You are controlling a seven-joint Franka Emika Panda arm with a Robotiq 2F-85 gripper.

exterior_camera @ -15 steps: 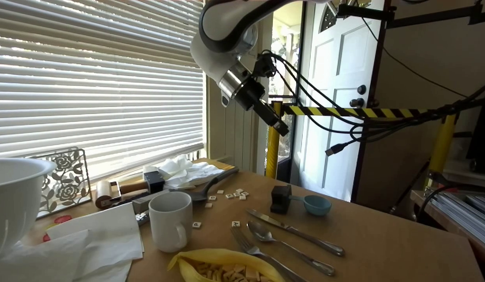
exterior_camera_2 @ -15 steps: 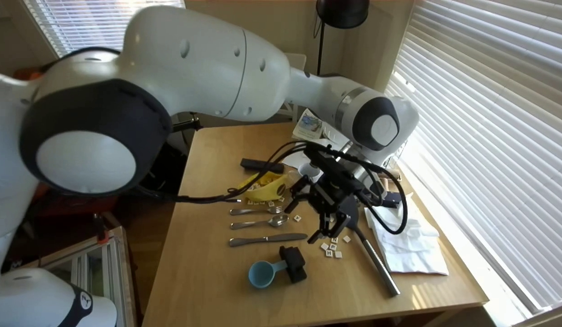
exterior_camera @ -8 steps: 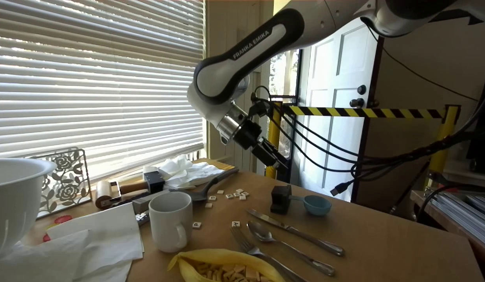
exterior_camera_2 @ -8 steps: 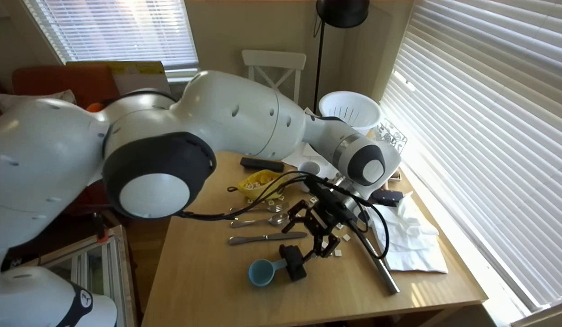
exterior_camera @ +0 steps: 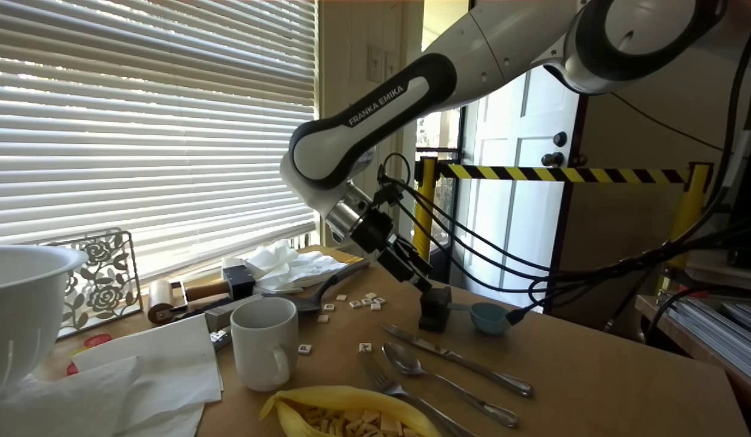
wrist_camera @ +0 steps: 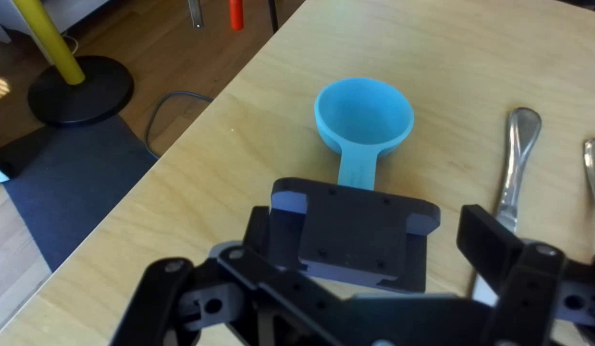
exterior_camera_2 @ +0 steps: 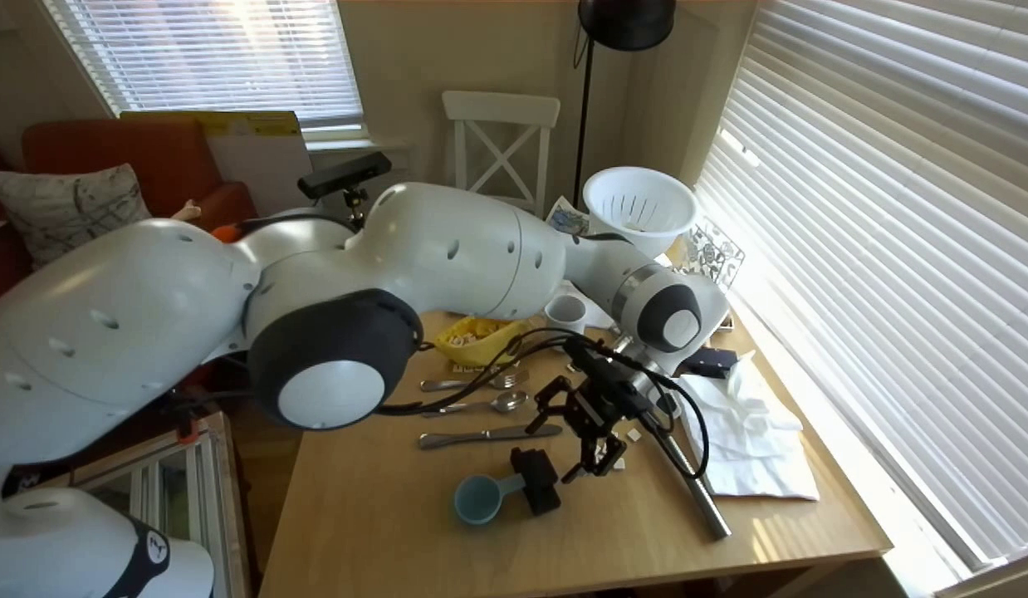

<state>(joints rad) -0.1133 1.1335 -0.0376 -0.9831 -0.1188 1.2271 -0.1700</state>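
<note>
- The gripper (exterior_camera_2: 551,453) has been brought down and is now poised near the black block (wrist_camera: 353,230), above it; contact cannot be confirmed.
- Its 2 fingers (wrist_camera: 487,240) are spread wide, with nothing held; in the wrist view the block is framed between them.
- The block has been left unmoved on the table (wrist_camera: 451,53) near the knife (wrist_camera: 514,173), met by the handle (wrist_camera: 357,168) of the blue scoop (wrist_camera: 365,110).
- By this descent, the block is judged to be brought within close reach.

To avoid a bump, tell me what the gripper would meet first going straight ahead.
Likely the black block at the blue scoop's handle, framed by the open fingers, though depth is unclear.
</note>
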